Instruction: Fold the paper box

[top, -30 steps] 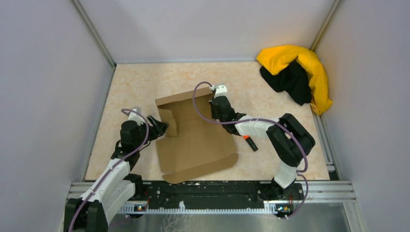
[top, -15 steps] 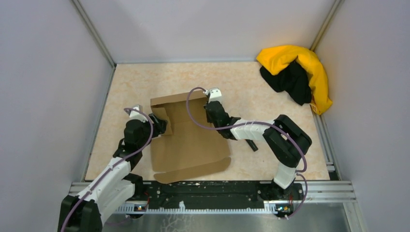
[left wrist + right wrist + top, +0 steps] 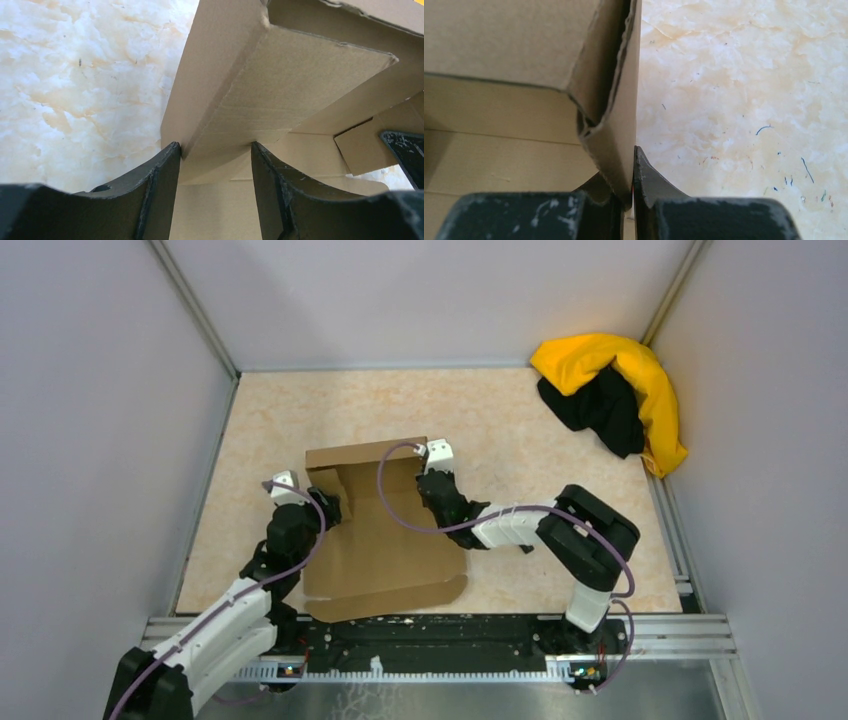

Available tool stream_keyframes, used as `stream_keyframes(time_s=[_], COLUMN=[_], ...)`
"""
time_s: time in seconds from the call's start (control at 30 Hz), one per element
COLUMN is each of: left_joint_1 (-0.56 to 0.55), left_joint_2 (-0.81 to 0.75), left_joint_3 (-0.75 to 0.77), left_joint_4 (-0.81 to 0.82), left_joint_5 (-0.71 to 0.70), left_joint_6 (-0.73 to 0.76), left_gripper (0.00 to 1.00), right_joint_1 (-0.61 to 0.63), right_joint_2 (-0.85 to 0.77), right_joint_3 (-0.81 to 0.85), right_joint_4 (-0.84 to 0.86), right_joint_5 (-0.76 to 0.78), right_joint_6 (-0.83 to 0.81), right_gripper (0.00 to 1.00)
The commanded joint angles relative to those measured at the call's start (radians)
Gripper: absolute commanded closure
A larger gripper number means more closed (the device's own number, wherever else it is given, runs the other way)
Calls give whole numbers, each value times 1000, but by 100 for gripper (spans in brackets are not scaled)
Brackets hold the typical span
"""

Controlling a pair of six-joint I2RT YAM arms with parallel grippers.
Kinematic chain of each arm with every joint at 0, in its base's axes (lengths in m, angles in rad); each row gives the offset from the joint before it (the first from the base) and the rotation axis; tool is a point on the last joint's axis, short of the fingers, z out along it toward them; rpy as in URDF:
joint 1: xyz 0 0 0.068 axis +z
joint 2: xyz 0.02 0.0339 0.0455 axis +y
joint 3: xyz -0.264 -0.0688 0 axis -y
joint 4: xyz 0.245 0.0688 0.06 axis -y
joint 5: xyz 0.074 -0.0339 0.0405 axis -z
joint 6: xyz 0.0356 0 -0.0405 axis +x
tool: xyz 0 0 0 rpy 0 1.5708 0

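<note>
Two grippers at paper box (image 3: 385, 540) | left gripper (image 3: 215, 150): jaws apart astride its raised left flap (image 3: 260, 85), seemingly not pinching | right gripper (image 3: 631, 167): jaws clamped on right wall (image 3: 620, 125)

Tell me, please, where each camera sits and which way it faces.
Top view: above and behind the bases, looking down on table, box and cloth heap; left arm and right arm show.
Left wrist: on the left gripper, facing the box's folded side between its fingers.
Right wrist: on the right gripper, facing the box wall it pinches.
Shared: all three show box and table.
</note>
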Motion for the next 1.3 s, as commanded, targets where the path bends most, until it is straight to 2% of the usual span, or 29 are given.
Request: stream_keyframes(time_s=[0.0,0.27,0.53,0.73,0.83,0.93,1.03,1.13,1.27], left_joint_1=[-34,-56,-185,-216,-226,-232,-242,-249,-256], left_joint_2=[-48,33,93,129,152,188,229,279,379], left_joint_3=[-24,-19,-50,-46,-16,34,70,123,237], left_joint_4=[19,32,179,227,169,88,37,-26,-164], left_joint_5=[-112,-152,-286,-366,-421,-467,-498,-526,-574], left_joint_6=[-13,-53,-14,20,-9,-46,-65,-83,-100], left_gripper=[40,39,37,38,49,69,79,81,79], right_joint_1=[63,70,70,70,70,70,70,70,70], right_joint_2=[23,-51,-93,-102,-108,-122,-137,-146,-152], right_joint_3=[-84,-192,-265,-272,-271,-267,-263,-241,-177], right_joint_4=[-3,60,86,80,66,40,14,-42,-156], right_joint_5=[-4,61,87,89,94,97,94,87,70], right_joint_6=[-4,-2,-15,-22,-19,-9,3,15,15], right_gripper=[100,100,100,100,100,100,100,100,100])
